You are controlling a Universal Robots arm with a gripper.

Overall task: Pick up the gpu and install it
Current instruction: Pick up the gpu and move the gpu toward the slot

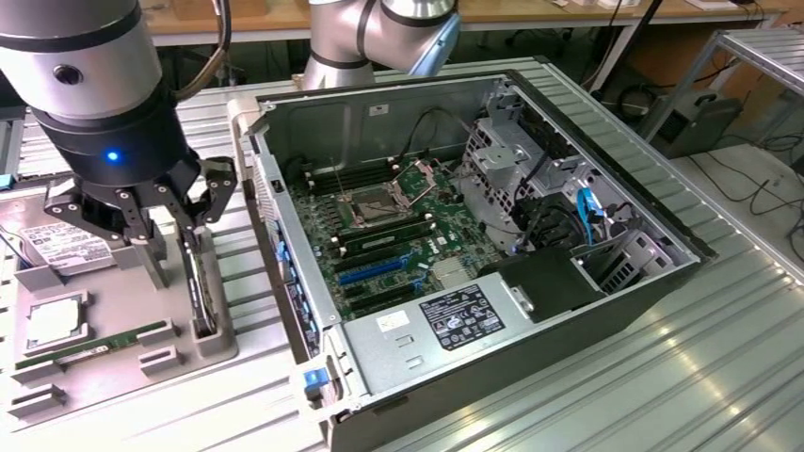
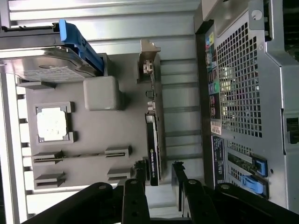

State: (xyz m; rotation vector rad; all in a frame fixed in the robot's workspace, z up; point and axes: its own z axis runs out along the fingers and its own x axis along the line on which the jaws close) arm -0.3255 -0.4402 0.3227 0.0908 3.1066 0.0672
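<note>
1. The tool (image 1: pixel 176 268) (image 2: pixel 159 172) is released: its two fingers (image 2: pixel 140 173) stand spread, and nothing is clamped between them.
2. The fingers straddle one end of the gpu (image 1: pixel 201 287) (image 2: pixel 153 140). In the wrist view one finger sits just beside the card and a gap shows at the other. I cannot tell whether either finger touches the card.
3. The gpu stands on edge in a slot of the grey tray (image 1: pixel 188 353) (image 2: pixel 93 135), with its silver bracket (image 2: pixel 148 63) at the end away from the tool.
4. The tray lies on the ribbed metal counter (image 1: pixel 703 377), at the exterior view's left of the open case (image 1: pixel 503 235) (image 2: pixel 247 93).
5. The gpu is well outside the case, not installed.
</note>
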